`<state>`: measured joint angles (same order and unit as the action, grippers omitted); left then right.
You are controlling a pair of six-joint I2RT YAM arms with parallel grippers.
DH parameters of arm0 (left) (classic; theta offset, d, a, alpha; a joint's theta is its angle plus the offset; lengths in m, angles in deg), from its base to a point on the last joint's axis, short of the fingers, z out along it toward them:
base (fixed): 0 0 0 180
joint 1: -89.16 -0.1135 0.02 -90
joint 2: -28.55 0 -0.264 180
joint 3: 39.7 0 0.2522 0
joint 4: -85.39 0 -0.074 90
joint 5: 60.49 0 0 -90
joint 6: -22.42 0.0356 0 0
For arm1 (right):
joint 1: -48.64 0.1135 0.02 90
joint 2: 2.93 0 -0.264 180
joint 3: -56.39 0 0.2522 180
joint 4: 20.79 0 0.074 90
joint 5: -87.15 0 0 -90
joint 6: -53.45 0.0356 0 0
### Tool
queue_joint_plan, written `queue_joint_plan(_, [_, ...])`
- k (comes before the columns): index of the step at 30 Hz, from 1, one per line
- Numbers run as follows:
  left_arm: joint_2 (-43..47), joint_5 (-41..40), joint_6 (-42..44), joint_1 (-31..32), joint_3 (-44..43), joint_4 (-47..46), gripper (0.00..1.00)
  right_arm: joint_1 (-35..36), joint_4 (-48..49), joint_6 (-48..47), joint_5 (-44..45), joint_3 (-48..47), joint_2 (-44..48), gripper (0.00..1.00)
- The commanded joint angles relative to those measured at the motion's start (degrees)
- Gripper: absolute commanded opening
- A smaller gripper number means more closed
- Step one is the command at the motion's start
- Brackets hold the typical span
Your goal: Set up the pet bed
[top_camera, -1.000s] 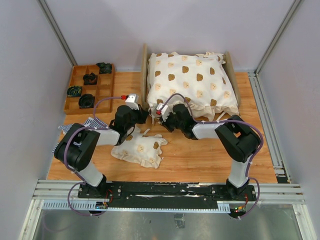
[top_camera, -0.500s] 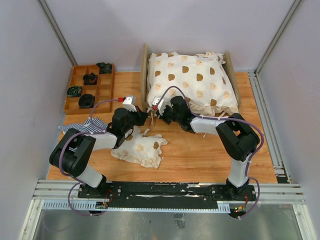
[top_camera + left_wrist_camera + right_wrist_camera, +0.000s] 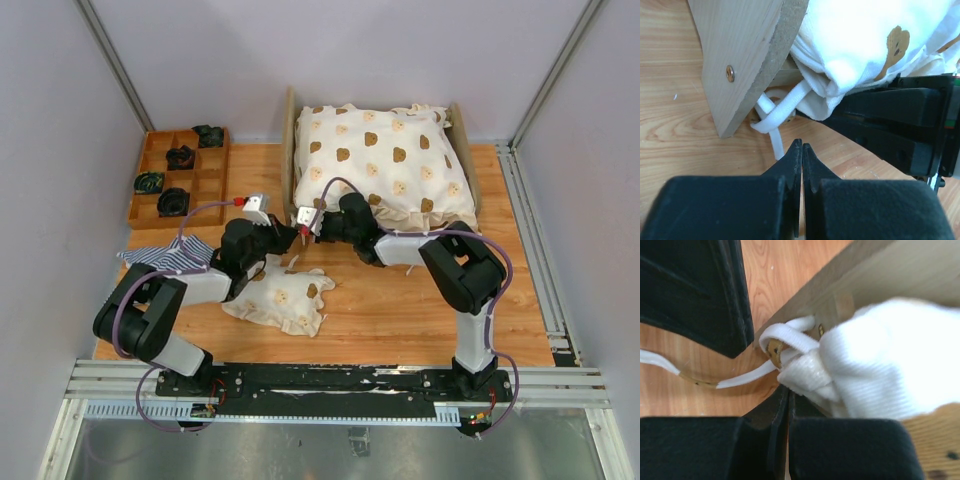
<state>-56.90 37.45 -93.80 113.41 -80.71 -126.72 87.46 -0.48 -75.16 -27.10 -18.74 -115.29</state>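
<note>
The pet bed's plywood frame (image 3: 288, 150) stands at the back, with a cream bear-print quilt (image 3: 380, 165) heaped over it. A blue-and-white striped cloth (image 3: 165, 255) lies on the table at the left. Both grippers meet at the frame's near left corner. My left gripper (image 3: 290, 238) (image 3: 802, 146) is shut and empty, just short of the wooden board (image 3: 735, 60) and a white tie strap (image 3: 777, 117). My right gripper (image 3: 308, 228) (image 3: 788, 392) is shut too, its tip under the quilt's corner (image 3: 807, 375), beside the looped strap (image 3: 790, 337).
A small bear-print pillow (image 3: 282, 296) lies on the table in front of the arms. A brown compartment tray (image 3: 205, 185) holding dark items stands at the back left. Metal rails (image 3: 530, 230) run along the right edge.
My right gripper has moved left along the quilt's front edge to the bed's near left corner. My left gripper has edged toward the same corner, its elbow dropping lower left.
</note>
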Motion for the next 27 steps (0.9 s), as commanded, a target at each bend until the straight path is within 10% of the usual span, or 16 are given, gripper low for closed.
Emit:
queue_joint_plan(1, [2.10, 0.99, -0.74, 0.18, 0.89, -1.73, 0.00, 0.11, 9.73, -7.59, -3.87, 0.75, -0.87, 0.00])
queue_joint_plan(11, [14.76, -11.36, -9.80, -0.94, 0.60, 12.93, 0.39, -0.07, 15.01, -18.71, -2.60, 1.98, -5.96, 0.00])
queue_joint_plan(27, [3.76, -9.46, -23.66, -2.89, -9.40, 18.44, 0.47, -1.56, 29.48, -21.60, -2.25, 7.36, -7.86, 0.00])
